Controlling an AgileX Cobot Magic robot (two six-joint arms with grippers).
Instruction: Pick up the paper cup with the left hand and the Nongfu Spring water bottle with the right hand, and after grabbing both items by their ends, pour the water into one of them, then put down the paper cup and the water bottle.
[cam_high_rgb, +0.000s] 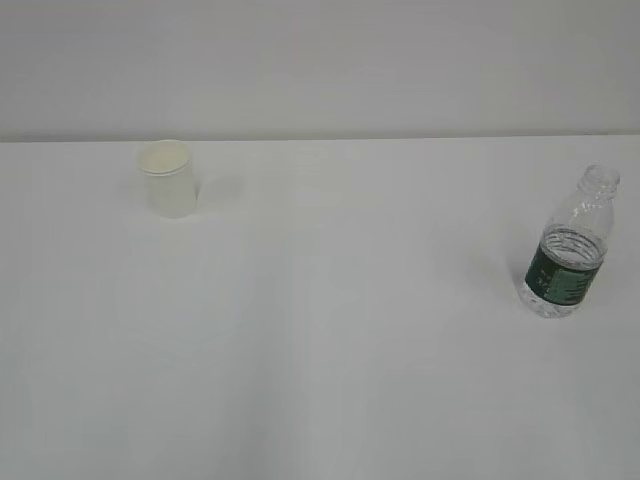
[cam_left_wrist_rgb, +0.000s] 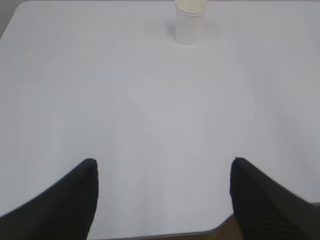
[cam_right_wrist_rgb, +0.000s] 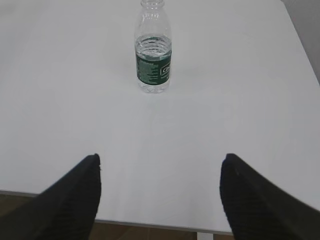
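White table (cam_high_rgb: 320, 380) under me; paper cup (cam_left_wrist_rgb: 190, 25) ahead of my wide left hand (cam_left_wrist_rgb: 162, 200), bottle (cam_right_wrist_rgb: 153, 55) ahead of my wide right hand (cam_right_wrist_rgb: 160, 200); approach straight, grip low

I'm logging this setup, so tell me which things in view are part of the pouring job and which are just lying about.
Part of the job:
- paper cup
- Nongfu Spring water bottle, uncapped, part full
- left claw, open
- right claw, open

Just lying about:
- nothing; only the white table under them
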